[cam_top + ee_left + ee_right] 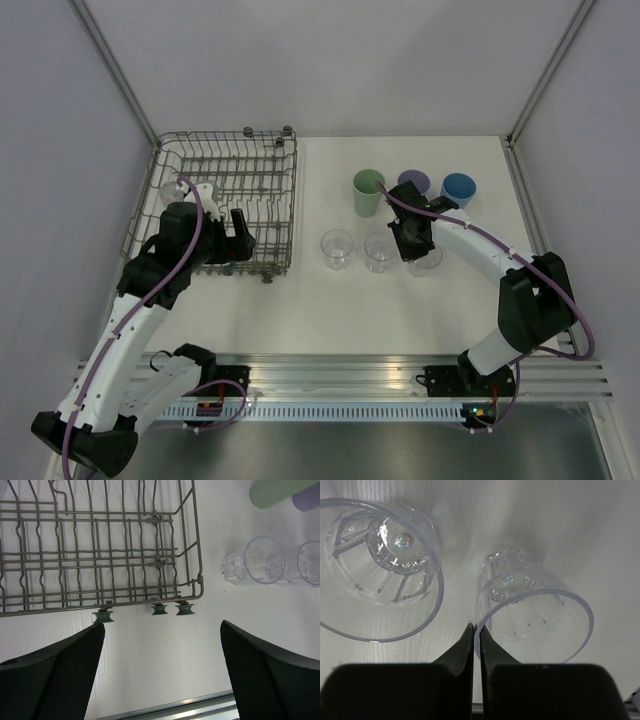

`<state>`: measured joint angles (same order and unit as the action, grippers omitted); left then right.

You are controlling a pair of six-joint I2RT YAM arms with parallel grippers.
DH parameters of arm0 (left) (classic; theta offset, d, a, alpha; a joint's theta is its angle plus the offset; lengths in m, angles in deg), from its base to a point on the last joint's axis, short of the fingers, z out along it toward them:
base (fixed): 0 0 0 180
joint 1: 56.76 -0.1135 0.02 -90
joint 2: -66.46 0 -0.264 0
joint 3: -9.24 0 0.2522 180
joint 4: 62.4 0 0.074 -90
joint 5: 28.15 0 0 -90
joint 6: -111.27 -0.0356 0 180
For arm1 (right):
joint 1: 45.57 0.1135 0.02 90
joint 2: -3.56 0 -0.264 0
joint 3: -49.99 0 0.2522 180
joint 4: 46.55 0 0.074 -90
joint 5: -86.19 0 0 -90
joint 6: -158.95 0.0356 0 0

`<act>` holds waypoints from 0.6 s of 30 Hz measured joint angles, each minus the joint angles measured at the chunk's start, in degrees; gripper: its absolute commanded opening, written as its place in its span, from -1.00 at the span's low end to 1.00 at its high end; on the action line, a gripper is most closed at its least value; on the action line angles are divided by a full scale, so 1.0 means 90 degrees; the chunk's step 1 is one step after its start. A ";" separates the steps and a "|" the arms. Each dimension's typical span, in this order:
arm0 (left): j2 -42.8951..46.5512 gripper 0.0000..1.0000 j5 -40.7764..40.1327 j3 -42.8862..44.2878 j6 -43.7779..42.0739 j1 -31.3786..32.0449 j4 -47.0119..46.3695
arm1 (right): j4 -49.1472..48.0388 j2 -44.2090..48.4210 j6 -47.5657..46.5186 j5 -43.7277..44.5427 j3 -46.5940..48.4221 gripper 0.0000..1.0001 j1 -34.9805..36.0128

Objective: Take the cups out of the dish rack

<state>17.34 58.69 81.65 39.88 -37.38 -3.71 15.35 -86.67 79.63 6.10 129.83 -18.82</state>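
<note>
Pinching the right gripper (476,628) almost shut on the rim of 1 clear cup (535,620), on the table (400,320) beside 2 more. Hovering the left gripper (162,624) wide open by the near right corner of the dish rack (260,170), 1 tumbler (175,190) inside, leaving bare table right of that edge.
</note>
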 measured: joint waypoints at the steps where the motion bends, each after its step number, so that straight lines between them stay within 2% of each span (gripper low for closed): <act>1: -0.0002 0.99 0.0000 0.0000 -0.0002 0.0000 0.0000 | -0.0024 0.0000 -0.0005 -0.0002 -0.0007 -0.85 0.0000; 11: -0.0002 0.99 0.0000 0.0000 -0.0005 0.0000 -0.0002 | -0.0211 -0.0024 -0.0080 -0.0029 -0.0017 -0.85 -0.0029; 18: 0.0000 0.99 0.0000 0.0000 -0.0007 0.0000 -0.0002 | -0.0257 -0.0053 -0.0143 -0.0095 -0.0017 -0.61 -0.0039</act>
<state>17.34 58.69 81.65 39.82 -37.38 -3.73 13.04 -87.15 78.34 5.25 129.68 -19.17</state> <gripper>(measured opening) 0.993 0.166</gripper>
